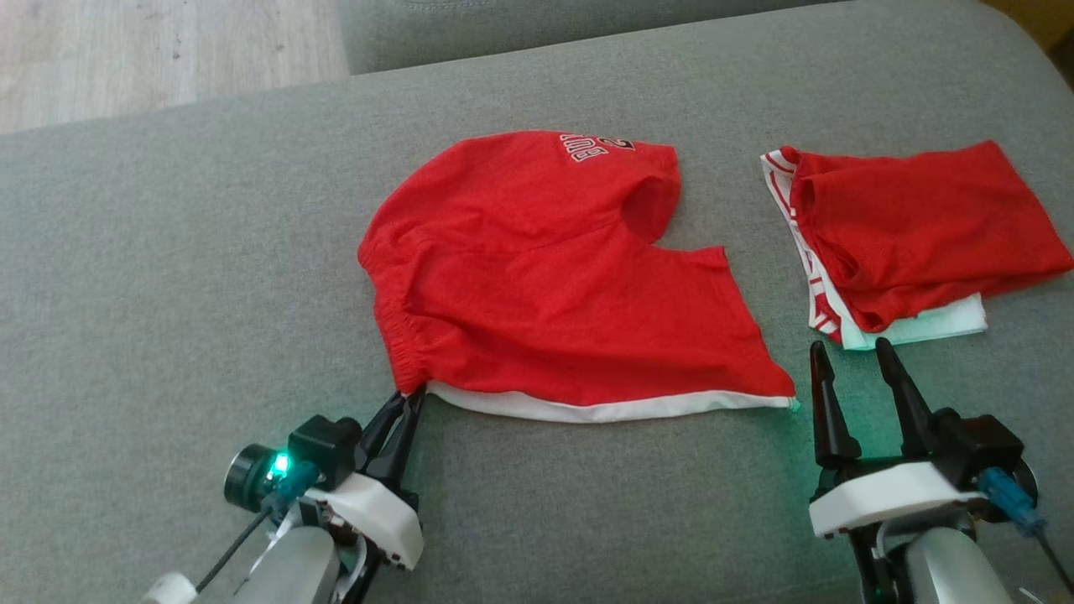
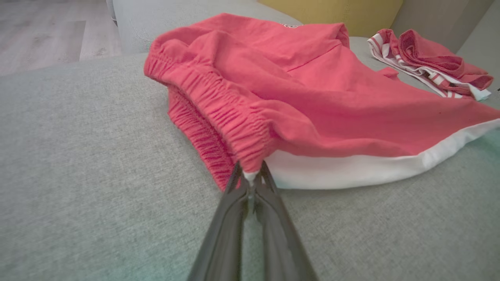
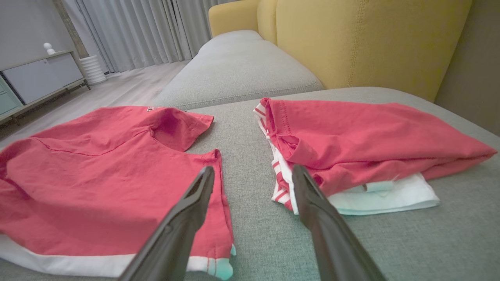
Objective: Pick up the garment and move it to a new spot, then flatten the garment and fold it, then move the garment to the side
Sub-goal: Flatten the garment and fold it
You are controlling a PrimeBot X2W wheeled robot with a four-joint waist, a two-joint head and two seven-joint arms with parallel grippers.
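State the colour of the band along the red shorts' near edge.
White band on the red fabric shorts; best in left wrist view.

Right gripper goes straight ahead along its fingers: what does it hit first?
Probably the folded pile: its white bottom layer lies just beyond the open right gripper fingertips. The gripper's height above the cushion is unclear, so this is tentative.

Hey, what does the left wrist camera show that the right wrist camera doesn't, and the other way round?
Left wrist view: the left gripper pinched shut on a corner of the shorts, at the end of their elastic waistband. Right wrist view: the right gripper, open and holding nothing, plus curtains and a cabinet. Both: the red shorts, the folded pile beside them, and the grey cushion they lie on.
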